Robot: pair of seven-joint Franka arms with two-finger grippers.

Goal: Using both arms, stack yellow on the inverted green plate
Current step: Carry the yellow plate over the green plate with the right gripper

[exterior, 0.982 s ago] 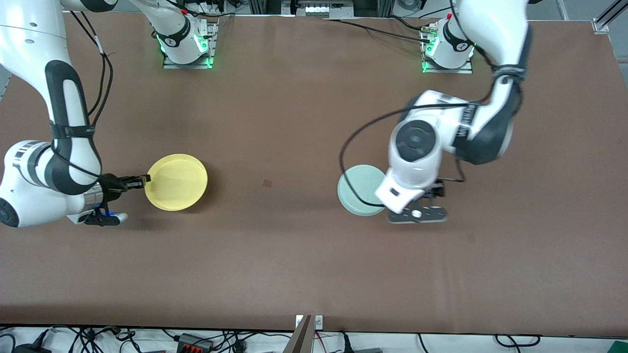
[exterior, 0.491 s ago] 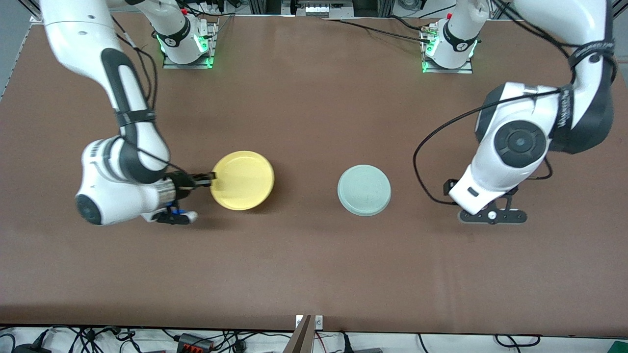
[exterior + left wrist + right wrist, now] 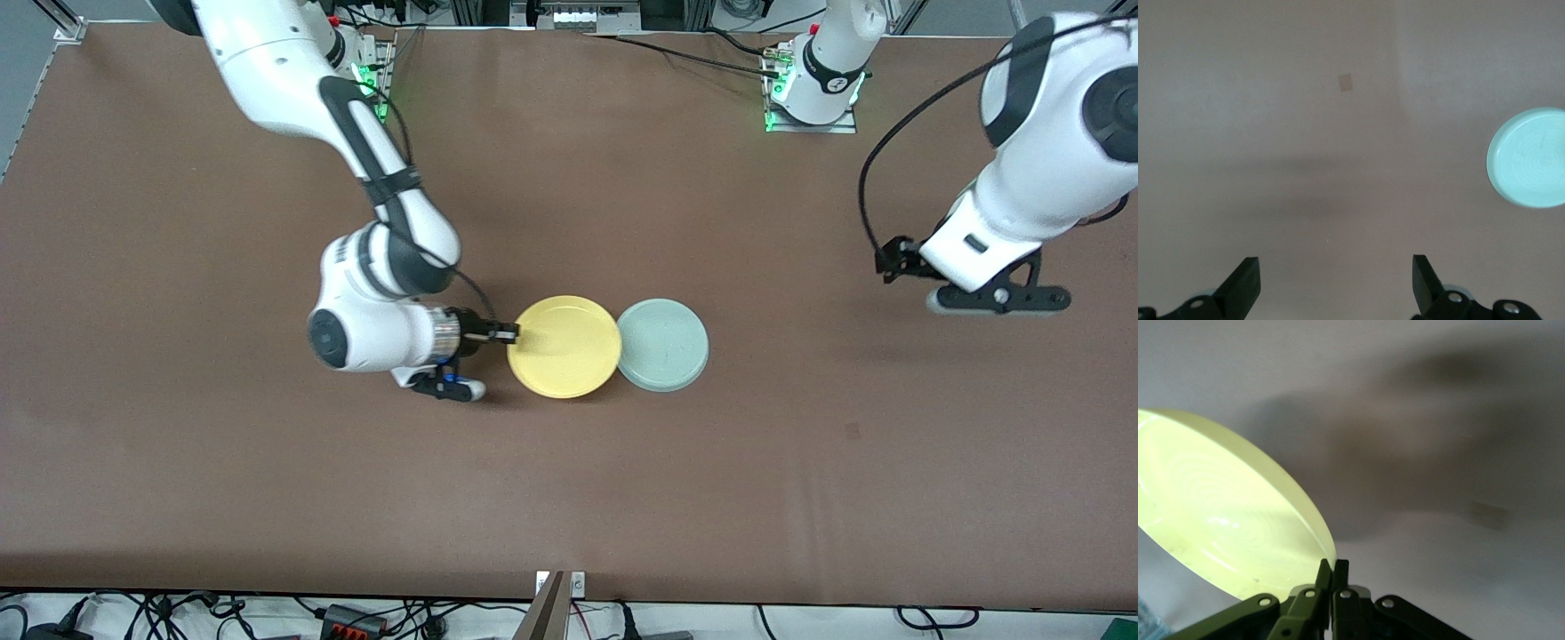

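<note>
The yellow plate (image 3: 564,347) hangs rim-up just beside the pale green plate (image 3: 663,345), and their edges meet in the front view. My right gripper (image 3: 511,334) is shut on the yellow plate's rim, on the side toward the right arm's end. In the right wrist view the shut jaws of the right gripper (image 3: 1332,570) pinch the yellow plate (image 3: 1218,520) at its edge. The green plate lies flat on the table, rim up, with faint rings on it. My left gripper (image 3: 1336,270) is open and holds nothing, high over bare table toward the left arm's end, with the green plate (image 3: 1531,158) far off.
The brown table (image 3: 569,498) spreads wide around both plates. A small darker patch (image 3: 1346,83) marks the cloth. The arm bases (image 3: 813,89) stand along the table's edge farthest from the front camera. Cables (image 3: 356,618) lie past the table's near edge.
My right arm has carried the yellow plate from the right arm's end to beside the green plate. My left arm has drawn away from the green plate toward its own end, staying open.
</note>
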